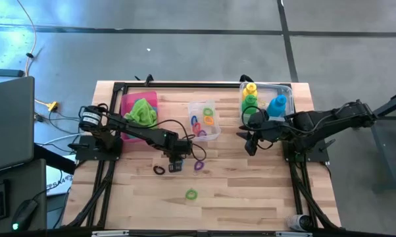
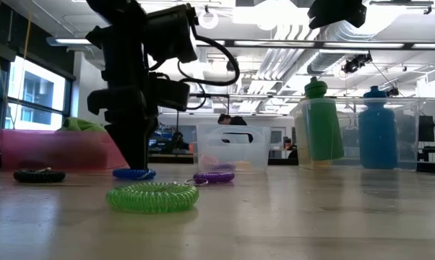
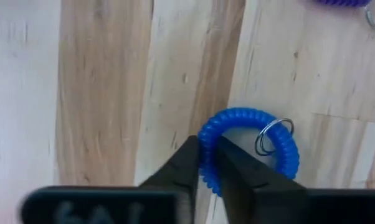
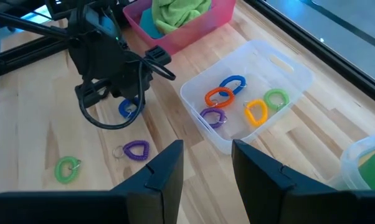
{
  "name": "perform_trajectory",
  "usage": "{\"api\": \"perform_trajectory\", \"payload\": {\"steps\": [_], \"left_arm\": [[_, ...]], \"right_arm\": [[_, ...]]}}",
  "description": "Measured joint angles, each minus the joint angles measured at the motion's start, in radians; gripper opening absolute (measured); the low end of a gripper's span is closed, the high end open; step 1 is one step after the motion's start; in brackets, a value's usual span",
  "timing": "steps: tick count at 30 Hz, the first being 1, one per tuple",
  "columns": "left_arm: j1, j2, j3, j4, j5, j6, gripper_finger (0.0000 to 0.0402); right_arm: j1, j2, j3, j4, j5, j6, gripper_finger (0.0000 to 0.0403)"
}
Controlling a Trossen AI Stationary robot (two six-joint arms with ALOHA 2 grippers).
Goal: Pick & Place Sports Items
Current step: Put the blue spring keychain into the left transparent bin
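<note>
The left claw pinches the blue ring on the worktop; five rings lie boxed; black, purple and green wait; the right claw hangs part-open, empty.

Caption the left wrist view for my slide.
Left pincer shut on the blue ring lying on the table.

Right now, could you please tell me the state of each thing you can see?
left gripper: jaws shut on the blue ring, at table level
right gripper: jaws open, empty, raised
small clear box: open, holding five rings
purple ring: loose on table
green ring: loose on table
pink tray: holding towels
</note>
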Motion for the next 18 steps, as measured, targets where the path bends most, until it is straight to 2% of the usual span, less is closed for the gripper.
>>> {"api": "perform_trajectory", "payload": {"steps": [3,7,11,13,18], "left_arm": [[0.0,-0.005,-0.001,0.004,0.021,0.0,0.0012],[0.0,-0.005,-0.002,0.004,0.031,-0.001,0.002],[0.001,-0.021,-0.003,0.0,0.08,-0.003,0.0008],[-0.003,-0.049,-0.007,-0.016,0.109,-0.005,0.0005],[0.002,-0.152,-0.004,-0.004,0.096,-0.011,0.0008]], "right_arm": [[0.0,0.0,0.0,0.0,0.0,0.0,0.0128],[0.0,0.0,0.0,0.0,0.017,0.0,0.0128],[0.0,0.0,0.0,0.0,0.03,0.0,0.0128],[0.0,0.0,0.0,0.001,0.03,0.0,0.0128],[0.0,0.0,0.0,0.002,0.03,0.0,0.0128]]}}
